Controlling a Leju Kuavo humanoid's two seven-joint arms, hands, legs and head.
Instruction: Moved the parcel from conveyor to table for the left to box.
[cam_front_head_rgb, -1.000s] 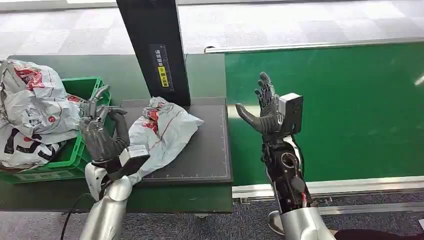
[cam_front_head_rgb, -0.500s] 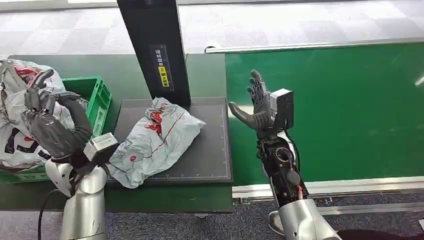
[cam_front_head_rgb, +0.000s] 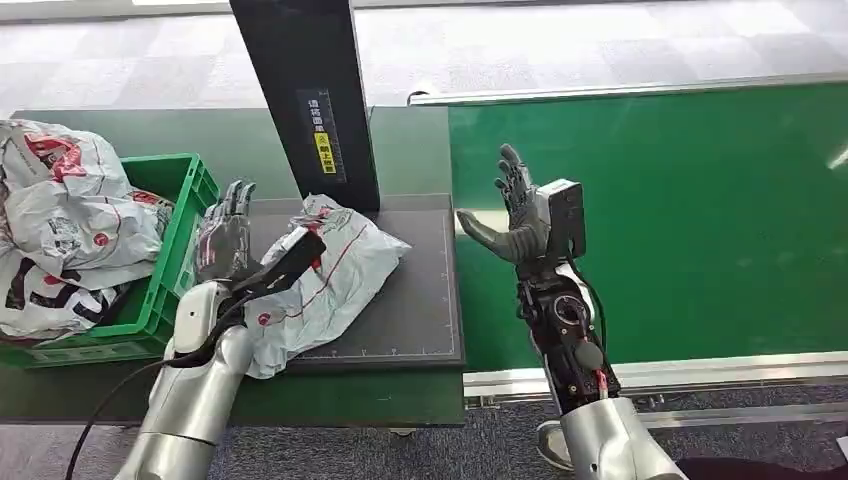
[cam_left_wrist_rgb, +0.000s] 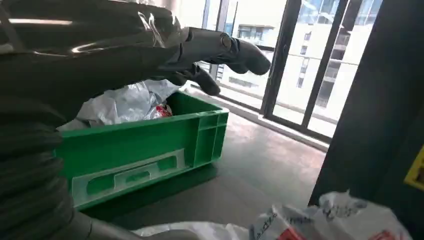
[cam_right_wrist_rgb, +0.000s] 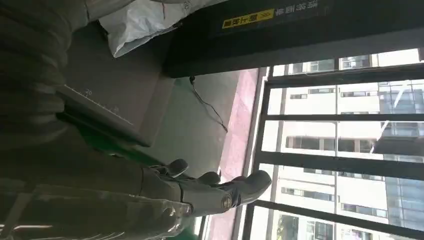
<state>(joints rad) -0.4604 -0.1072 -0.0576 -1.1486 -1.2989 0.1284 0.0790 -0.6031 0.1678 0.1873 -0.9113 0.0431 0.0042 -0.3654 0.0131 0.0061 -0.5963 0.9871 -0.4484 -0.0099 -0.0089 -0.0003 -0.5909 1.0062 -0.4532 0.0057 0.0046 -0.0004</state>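
Head view: left robot hand (cam_front_head_rgb: 225, 240) hovers spread between green crate (cam_front_head_rgb: 176, 250) and parcel (cam_front_head_rgb: 325, 275), holding nothing. Right robot hand (cam_front_head_rgb: 515, 215) is spread above the conveyor (cam_front_head_rgb: 700, 220) edge.

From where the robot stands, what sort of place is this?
Probably a parcel-sorting station, perhaps a test setup in an office building. A green conveyor belt runs beside a table, a grey mailer parcel lies on a black mat, and a green crate holds more parcels.

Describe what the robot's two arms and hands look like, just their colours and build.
Both arms are silver at the upper segments. The right arm's forearm is black, with exposed wiring and a red detail. The left hand and right hand are dark grey with darker fingers, each with a boxy grey camera module at the wrist. A black cable trails from the left arm.
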